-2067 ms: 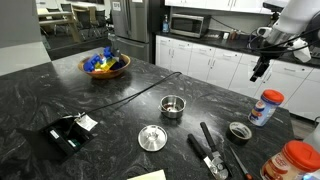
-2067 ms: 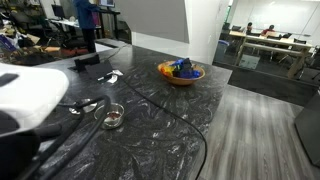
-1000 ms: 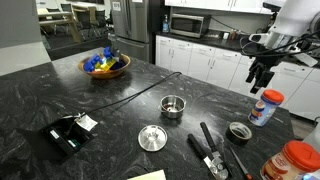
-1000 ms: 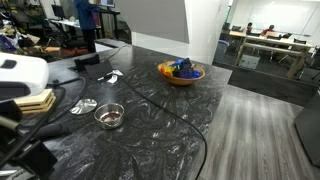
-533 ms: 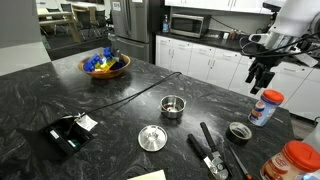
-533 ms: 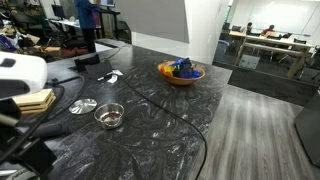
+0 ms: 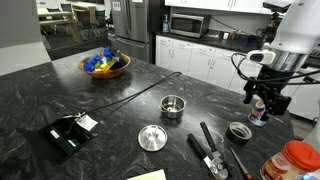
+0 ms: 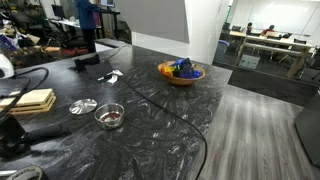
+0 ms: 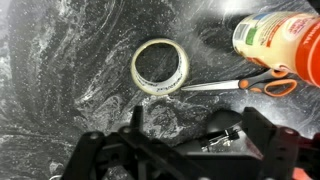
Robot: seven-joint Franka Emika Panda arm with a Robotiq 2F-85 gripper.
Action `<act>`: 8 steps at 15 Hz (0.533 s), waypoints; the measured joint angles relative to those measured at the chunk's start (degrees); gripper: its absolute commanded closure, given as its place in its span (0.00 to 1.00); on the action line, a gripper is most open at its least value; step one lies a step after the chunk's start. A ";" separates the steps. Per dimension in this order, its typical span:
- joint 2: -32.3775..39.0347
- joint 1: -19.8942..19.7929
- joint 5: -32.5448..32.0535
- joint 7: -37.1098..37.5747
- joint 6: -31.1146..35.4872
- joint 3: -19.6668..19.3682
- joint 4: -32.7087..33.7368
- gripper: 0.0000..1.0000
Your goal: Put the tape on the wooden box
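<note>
The tape is a small ring lying flat on the black stone counter, seen in an exterior view (image 7: pixel 240 131) and in the wrist view (image 9: pixel 159 66), where its rim looks pale around a dark hollow. My gripper (image 7: pixel 262 106) hangs above the counter, just behind and to the right of the tape. In the wrist view the gripper (image 9: pixel 195 130) is open and empty, with the tape ahead of its fingers and apart from them. The wooden box (image 8: pixel 30 100) is a flat pale block at the front middle of the counter.
A steel cup (image 7: pixel 173 106), a flat steel lid (image 7: pixel 152 137) and black tools (image 7: pixel 212 150) lie left of the tape. A red-capped bottle (image 9: pixel 280 38) and orange-handled scissors (image 9: pixel 250 84) lie right beside it. A fruit bowl (image 7: pixel 105 64) stands far back.
My gripper has moved across from over the counter's far side to nearer the tape, still well above the counter. Nothing on the counter has moved.
</note>
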 measured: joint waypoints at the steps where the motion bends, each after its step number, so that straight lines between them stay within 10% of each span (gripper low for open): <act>1: 0.42 0.30 0.00 -0.07 0.07 0.18 0.00 0.00; 8: 0.60 0.14 0.00 -0.91 0.09 -0.04 0.03 0.00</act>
